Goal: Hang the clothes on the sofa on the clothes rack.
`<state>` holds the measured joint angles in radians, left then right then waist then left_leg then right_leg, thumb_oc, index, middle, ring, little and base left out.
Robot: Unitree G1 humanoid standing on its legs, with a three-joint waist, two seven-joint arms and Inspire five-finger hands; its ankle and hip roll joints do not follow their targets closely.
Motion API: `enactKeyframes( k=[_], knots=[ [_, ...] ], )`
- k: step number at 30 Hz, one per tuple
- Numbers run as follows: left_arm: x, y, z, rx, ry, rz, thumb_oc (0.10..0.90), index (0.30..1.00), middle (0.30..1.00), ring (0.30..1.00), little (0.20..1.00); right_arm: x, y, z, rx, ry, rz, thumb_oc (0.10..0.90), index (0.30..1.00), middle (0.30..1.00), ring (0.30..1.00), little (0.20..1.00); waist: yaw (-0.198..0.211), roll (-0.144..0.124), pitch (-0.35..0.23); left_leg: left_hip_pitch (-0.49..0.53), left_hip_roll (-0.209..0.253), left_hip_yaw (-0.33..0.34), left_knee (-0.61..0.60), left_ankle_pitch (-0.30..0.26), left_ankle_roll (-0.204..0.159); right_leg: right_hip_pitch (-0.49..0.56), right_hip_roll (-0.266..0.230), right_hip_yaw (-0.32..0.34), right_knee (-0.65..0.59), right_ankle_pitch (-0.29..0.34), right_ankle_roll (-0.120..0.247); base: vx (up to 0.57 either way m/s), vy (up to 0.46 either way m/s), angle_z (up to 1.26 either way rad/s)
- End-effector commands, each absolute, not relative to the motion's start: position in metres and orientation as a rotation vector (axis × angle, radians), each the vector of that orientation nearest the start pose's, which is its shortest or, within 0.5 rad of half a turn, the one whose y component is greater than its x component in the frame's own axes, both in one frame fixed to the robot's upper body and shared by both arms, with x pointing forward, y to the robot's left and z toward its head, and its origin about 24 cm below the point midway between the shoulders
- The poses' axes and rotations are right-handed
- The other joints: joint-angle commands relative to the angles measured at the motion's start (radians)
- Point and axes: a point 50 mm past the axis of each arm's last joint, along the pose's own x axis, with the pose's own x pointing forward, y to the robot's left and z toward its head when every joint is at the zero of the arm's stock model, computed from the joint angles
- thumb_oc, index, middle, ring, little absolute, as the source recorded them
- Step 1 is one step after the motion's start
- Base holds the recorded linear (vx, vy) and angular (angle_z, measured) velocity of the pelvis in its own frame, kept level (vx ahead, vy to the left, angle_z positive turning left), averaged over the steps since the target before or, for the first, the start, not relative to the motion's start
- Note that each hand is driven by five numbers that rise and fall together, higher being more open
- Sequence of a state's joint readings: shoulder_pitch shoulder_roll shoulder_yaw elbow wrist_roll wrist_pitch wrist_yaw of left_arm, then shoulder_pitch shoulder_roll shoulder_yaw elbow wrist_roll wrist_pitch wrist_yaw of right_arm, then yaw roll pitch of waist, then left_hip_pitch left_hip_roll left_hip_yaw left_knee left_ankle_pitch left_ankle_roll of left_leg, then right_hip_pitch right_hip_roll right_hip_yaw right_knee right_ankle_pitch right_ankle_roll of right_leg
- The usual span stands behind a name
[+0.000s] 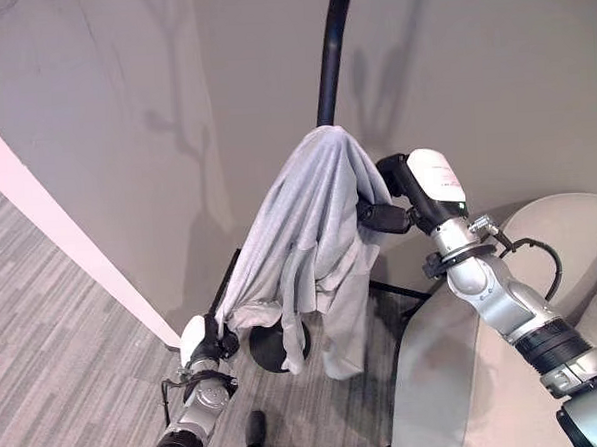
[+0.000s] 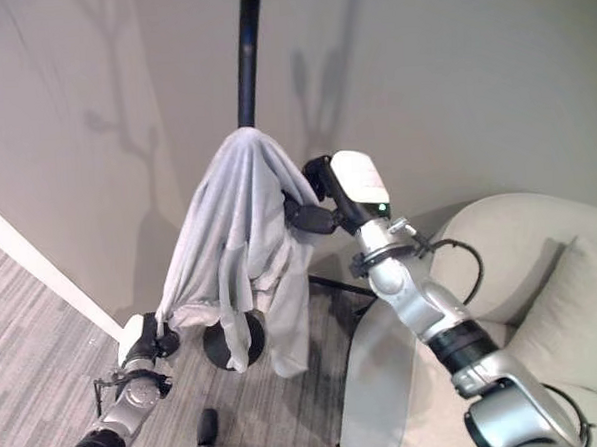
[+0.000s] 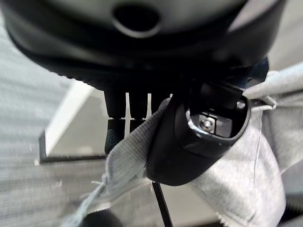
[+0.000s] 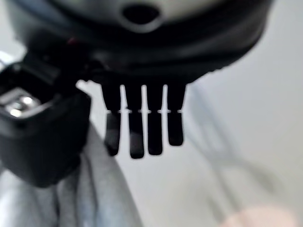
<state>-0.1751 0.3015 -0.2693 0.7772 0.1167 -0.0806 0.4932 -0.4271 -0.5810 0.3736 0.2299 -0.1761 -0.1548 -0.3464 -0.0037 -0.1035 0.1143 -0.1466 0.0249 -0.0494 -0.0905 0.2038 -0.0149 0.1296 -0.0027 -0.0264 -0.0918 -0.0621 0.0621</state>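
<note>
While pinched by left hand (image 1: 207, 340), garment (image 1: 310, 243) drapes rack (image 1: 330, 62).

Light grey garment (image 1: 309, 223); black rack (image 1: 330, 57).

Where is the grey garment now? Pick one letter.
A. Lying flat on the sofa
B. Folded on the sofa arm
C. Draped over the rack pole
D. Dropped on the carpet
C: the garment hangs draped from the rack pole, off the sofa and carpet, with the left robot hand pinching its lower edge and the right robot hand beside its upper part, fingers straight.
</note>
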Motion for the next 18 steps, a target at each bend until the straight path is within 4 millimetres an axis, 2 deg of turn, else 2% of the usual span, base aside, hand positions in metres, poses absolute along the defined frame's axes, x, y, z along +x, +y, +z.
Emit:
enactKeyframes(
  k=[1, 5, 8, 9, 14, 15, 17, 18],
  knots=[
    [0.261, 0.206, -0.052, 0.621, 0.327, 0.235, 0.4, 0.3, 0.3, 0.3, 0.3, 0.316, -0.175, 0.135, -0.606, -0.478, 0.068, 0.8, 0.9, 0.9, 0.9, 0.9, 0.039, -0.008, -0.079, 0.103, 0.061, -0.025, 0.003, -0.173, -0.041, -0.101, -0.033, -0.031, 0.033, 0.006, 0.043, 0.0, -0.011, 0.06],
    [0.247, 0.207, -0.068, 0.62, 0.399, 0.214, 0.4, 0.3, 0.3, 0.3, 0.3, 0.308, -0.168, 0.1, -0.5, -0.348, 0.148, 0.8, 0.9, 0.9, 0.9, 0.9, 0.047, 0.0, -0.078, 0.101, 0.06, -0.034, 0.003, -0.166, -0.043, -0.096, -0.032, -0.042, 0.035, 0.003, 0.04, 0.0, -0.001, 0.11],
    [0.231, 0.21, -0.083, 0.598, 0.482, 0.217, 0.4, 0.3, 0.3, 0.3, 0.3, 0.298, -0.169, 0.079, -0.405, -0.252, 0.21, 0.8, 0.9, 0.9, 0.9, 0.9, 0.048, 0.005, -0.081, 0.102, 0.059, -0.038, 0.003, -0.163, -0.045, -0.094, -0.033, -0.049, 0.034, 0.004, 0.04, 0.0, 0.007, 0.09],
    [0.218, 0.213, -0.094, 0.579, 0.548, 0.22, 0.4, 0.3, 0.3, 0.3, 0.3, 0.292, -0.172, 0.066, -0.348, -0.191, 0.246, 0.8, 0.9, 0.9, 0.9, 0.9, 0.049, 0.008, -0.083, 0.104, 0.058, -0.038, 0.003, -0.163, -0.047, -0.093, -0.036, -0.054, 0.034, 0.005, 0.042, 0.0, 0.0, 0.0],
    [0.191, 0.223, -0.112, 0.432, 0.667, 0.283, 0.4, 0.3, 0.3, 0.3, 0.3, 0.274, -0.195, 0.032, -0.139, -0.022, 0.226, 0.8, 0.9, 0.9, 0.9, 0.9, 0.048, 0.019, -0.09, 0.111, 0.058, -0.028, 0.003, -0.164, -0.049, -0.088, -0.042, -0.058, 0.032, 0.01, 0.049, 0.0, 0.008, -0.02],
    [0.191, 0.223, -0.112, 0.432, 0.667, 0.283, 0.4, 0.3, 0.3, 0.3, 0.3, 0.274, -0.195, 0.032, -0.139, -0.022, 0.226, 0.8, 0.9, 0.9, 0.9, 0.9, 0.048, 0.019, -0.09, 0.111, 0.058, -0.028, 0.003, -0.164, -0.049, -0.088, -0.042, -0.058, 0.032, 0.01, 0.049, 0.0, 0.0, 0.0],
    [0.181, 0.225, -0.118, 0.363, 0.709, 0.324, 0.4, 0.3, 0.3, 0.3, 0.3, 0.264, -0.209, 0.013, 0.084, 0.043, 0.149, 0.8, 0.9, 0.9, 0.9, 0.9, 0.046, 0.027, -0.095, 0.114, 0.058, -0.022, 0.003, -0.164, -0.049, -0.087, -0.046, -0.059, 0.033, 0.011, 0.053, 0.0, 0.011, -0.02],
    [0.181, 0.225, -0.118, 0.363, 0.709, 0.324, 0.4, 0.3, 0.3, 0.3, 0.3, 0.264, -0.209, 0.013, 0.084, 0.043, 0.149, 0.8, 0.9, 0.9, 0.9, 0.9, 0.047, 0.027, -0.095, 0.115, 0.058, -0.022, 0.003, -0.165, -0.049, -0.086, -0.046, -0.059, 0.033, 0.011, 0.053, 0.01, 0.022, -0.04]
  ],
)
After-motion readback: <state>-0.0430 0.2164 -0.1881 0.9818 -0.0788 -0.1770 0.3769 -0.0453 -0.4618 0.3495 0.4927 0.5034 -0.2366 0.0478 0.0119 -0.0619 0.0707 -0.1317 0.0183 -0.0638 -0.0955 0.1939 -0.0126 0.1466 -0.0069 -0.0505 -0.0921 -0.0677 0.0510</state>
